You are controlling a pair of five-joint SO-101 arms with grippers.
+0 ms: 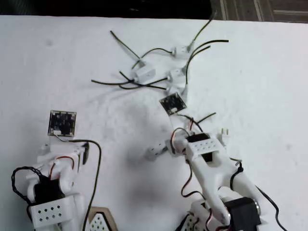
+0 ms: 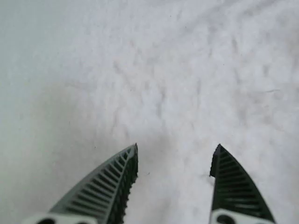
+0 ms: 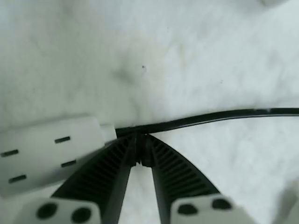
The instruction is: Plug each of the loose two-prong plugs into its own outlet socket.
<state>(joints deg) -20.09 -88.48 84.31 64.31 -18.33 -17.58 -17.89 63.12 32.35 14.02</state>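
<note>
At the far middle of the bench [image 1: 48,57], white plugs [image 1: 144,73] lay tangled together. Right hand [image 3: 140,140] was clenched, tips against a black cord [image 3: 210,116] just beside a slotted socket [image 3: 46,154]. Left hand [image 2: 175,149] was released over the bench.

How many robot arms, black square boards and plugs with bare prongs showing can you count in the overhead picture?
Robot arms: 2, the left arm and the right arm
Black square boards: 2, one and another
Plug with prongs showing: 1
Total: 5
</note>
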